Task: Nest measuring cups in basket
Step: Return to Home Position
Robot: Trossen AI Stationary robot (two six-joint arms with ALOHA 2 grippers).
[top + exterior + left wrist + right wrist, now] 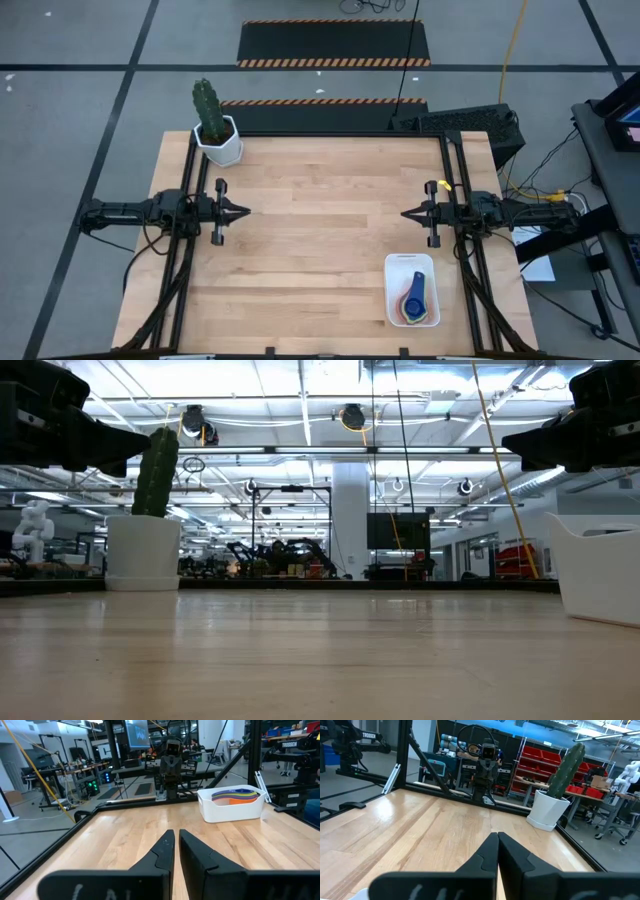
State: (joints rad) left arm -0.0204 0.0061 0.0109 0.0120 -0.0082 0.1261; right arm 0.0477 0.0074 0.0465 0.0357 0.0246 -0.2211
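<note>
I am hovering my left claw (243, 211) at the surface's (320, 250) 9 o'clock and my right claw (405, 213) at 3 o'clock, both pinched closed and carrying nothing. At 5 o'clock the basket (410, 262) is sitting with the cups (414, 296) nesting inside, dark blue on top. No cup is lying loose, so I am judging the nesting done, with only parking left. The cactus (205, 100) is standing at 11 o'clock.

One basket (397, 270), one cup stack (412, 303), one cactus (207, 105)
</note>
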